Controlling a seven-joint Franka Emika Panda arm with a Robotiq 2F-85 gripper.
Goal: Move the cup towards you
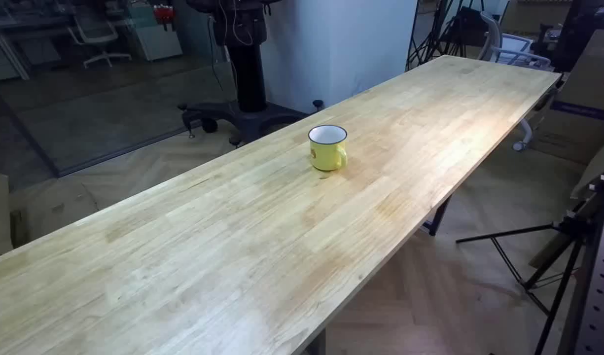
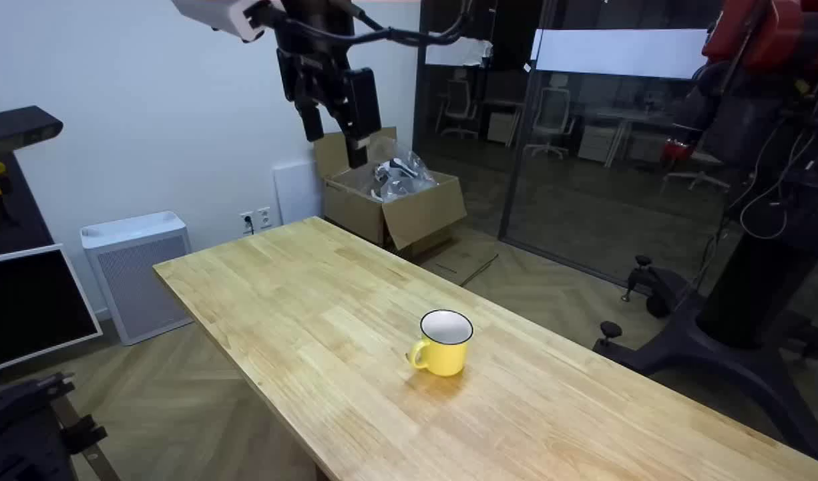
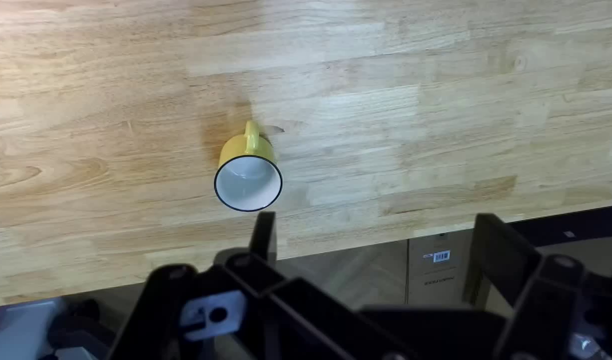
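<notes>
The yellow cup [image 1: 324,155] with a white inside and dark rim stands upright on the long wooden table [image 1: 223,256]. It also shows in an exterior view [image 2: 443,359], its handle towards the table's near left edge. In the wrist view the cup [image 3: 248,182] lies left of centre, just beyond the left fingertip, its handle pointing up the picture. My gripper [image 2: 335,145] hangs in the air well above the table's far end in an exterior view. In the wrist view the gripper [image 3: 375,217] is wide open with nothing between its fingers. It is apart from the cup.
An open cardboard box [image 2: 415,207] and a white air purifier [image 2: 141,270] stand on the floor past the table's end. A black wheeled stand [image 1: 250,93] is close to one long edge. A tripod [image 1: 543,276] stands beyond the opposite edge.
</notes>
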